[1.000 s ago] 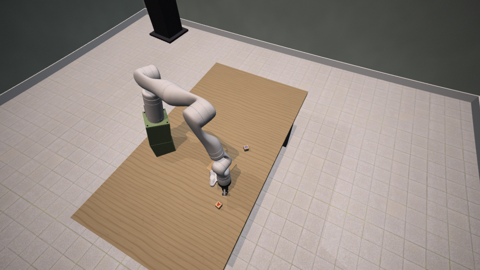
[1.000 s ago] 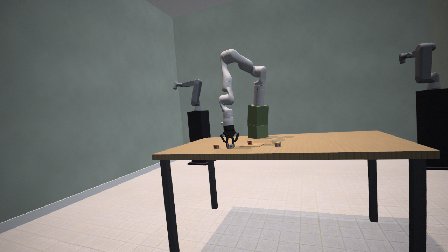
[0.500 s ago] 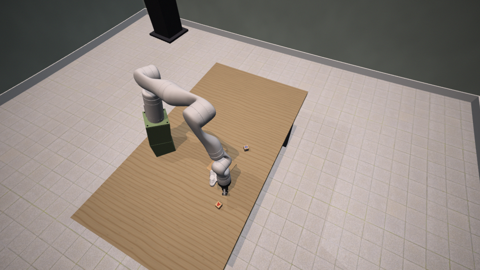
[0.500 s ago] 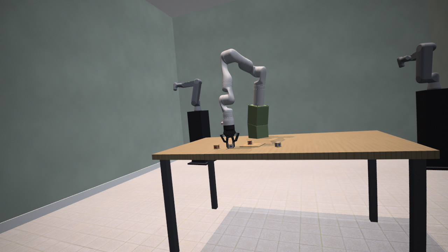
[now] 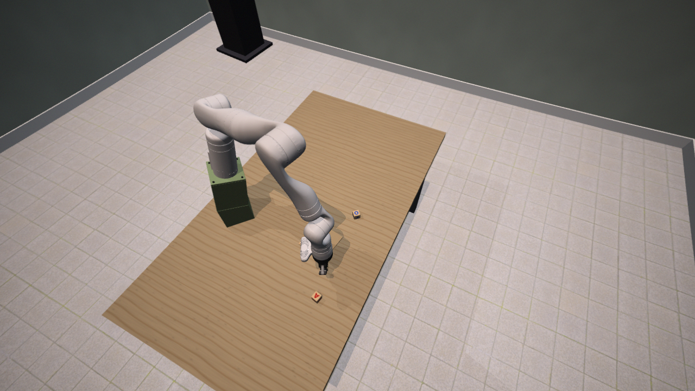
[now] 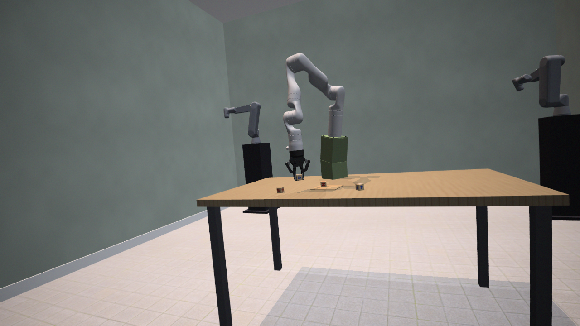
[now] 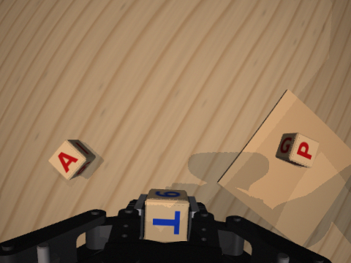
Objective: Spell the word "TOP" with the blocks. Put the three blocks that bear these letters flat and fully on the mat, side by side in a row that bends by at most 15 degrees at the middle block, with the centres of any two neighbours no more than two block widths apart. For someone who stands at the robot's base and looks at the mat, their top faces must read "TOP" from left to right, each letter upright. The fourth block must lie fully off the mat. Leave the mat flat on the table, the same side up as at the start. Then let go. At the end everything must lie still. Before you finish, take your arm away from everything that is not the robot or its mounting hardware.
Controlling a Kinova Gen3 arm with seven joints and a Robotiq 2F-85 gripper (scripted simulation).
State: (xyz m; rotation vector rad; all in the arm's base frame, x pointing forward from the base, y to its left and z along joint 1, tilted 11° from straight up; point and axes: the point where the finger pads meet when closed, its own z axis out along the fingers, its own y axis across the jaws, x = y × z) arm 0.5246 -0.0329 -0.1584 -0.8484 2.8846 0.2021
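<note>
One T block [image 6: 299,177] [image 7: 167,223], held by the gripper [image 5: 322,271] [image 6: 299,178] [image 7: 167,207] above the counter [image 5: 218,272] [image 6: 425,186] [image 7: 146,73], called for level carriage towards the wrist view's two o'clock, where the P block [image 6: 323,184] [image 7: 306,150] sat on the mat [image 6: 334,188] [image 7: 283,109], and base-upright alignment.

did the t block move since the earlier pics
Yes. In the exterior view, the T block has gone up: it was down at the wooden table, and now hangs above it in the gripper.
</note>
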